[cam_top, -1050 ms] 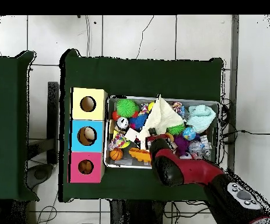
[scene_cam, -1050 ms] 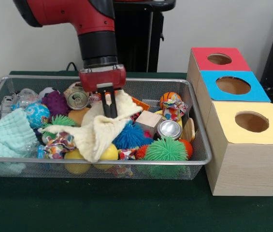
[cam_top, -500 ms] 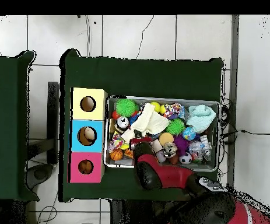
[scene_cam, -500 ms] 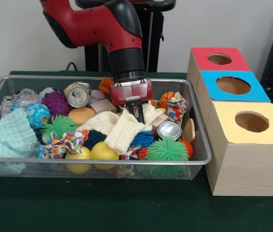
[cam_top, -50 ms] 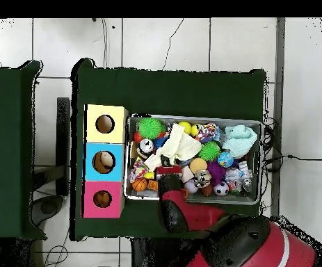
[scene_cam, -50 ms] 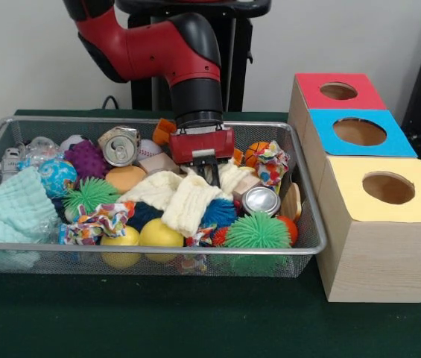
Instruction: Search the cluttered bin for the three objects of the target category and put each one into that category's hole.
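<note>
From the front, the claw [scene_cam, -50 ms: 209,172] is seen pinched on the cream cloth [scene_cam, -50 ms: 184,198] in the middle of the basket [scene_cam, -50 ms: 299,246], and from above, something is seen in the blue box [cam_top, -50 ms: 106,161], so more is left.

The wire bin [scene_cam, -50 ms: 305,224] is silver. The three boxes are topped red [scene_cam, -50 ms: 337,91], blue [scene_cam, -50 ms: 359,132] and yellow [scene_cam, -50 ms: 387,188]. At the bin's 9 o'clock lies a mint cloth [scene_cam, -50 ms: 9,212]; mid-bin, a cream cloth [scene_cam, -50 ms: 184,198]; at 5 o'clock, a green spiky ball [scene_cam, -50 ms: 255,231].
</note>
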Robot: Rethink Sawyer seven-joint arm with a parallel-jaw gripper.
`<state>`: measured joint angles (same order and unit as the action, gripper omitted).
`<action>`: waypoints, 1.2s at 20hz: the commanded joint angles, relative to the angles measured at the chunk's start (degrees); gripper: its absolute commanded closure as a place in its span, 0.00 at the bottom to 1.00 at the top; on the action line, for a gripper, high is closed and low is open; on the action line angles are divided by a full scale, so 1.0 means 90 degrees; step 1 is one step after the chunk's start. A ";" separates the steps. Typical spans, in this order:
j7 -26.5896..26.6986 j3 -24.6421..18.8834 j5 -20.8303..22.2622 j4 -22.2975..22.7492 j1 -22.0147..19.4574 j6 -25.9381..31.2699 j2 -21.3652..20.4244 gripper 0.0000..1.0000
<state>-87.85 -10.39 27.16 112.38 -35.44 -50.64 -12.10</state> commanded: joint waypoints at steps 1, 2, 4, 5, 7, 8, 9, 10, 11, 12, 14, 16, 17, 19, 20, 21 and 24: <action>-0.1633 -0.0091 -0.0314 -0.0514 0.0172 0.0717 0.1330 1.00; -0.1627 -0.0070 -0.0304 -0.0572 0.0167 0.0664 0.1392 1.00; -0.1578 0.0045 -0.0436 -0.0556 0.0232 0.0465 0.1415 1.00; -0.1539 0.0125 -0.0534 -0.0531 0.0282 0.0337 0.1415 1.00; -0.1424 0.0364 -0.0743 -0.0434 0.0385 -0.0061 0.1388 1.00; -0.1339 0.0503 -0.0732 -0.0435 0.0374 -0.0214 0.1378 1.00; -0.1282 0.0583 -0.0680 -0.0450 0.0355 -0.0259 0.1349 1.00; -0.1157 0.0689 -0.0542 -0.0478 0.0323 -0.0237 0.1227 1.00; -0.1032 0.0795 -0.0404 -0.0505 0.0292 -0.0215 0.1106 1.00; -0.0926 0.0893 -0.0167 -0.0530 0.0206 -0.0092 0.0888 1.00; -0.0854 0.0942 0.0218 -0.0571 0.0027 0.0322 0.0479 1.00; -0.0776 0.0959 0.0477 -0.0563 -0.0067 0.0723 0.0050 1.00; -0.0773 0.0958 0.0542 -0.0557 -0.0091 0.0842 -0.0083 1.00; -0.0767 0.0914 0.0744 -0.0586 -0.0150 0.1178 -0.0390 1.00; -0.0779 0.0871 0.0874 -0.0630 -0.0195 0.1328 -0.0486 1.00; -0.0796 0.0845 0.0940 -0.0653 -0.0219 0.1403 -0.0532 1.00; -0.0866 0.0624 0.1320 -0.0774 -0.0413 0.1811 -0.0716 1.00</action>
<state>-87.86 -5.79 34.36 112.43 -35.61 -46.89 -15.90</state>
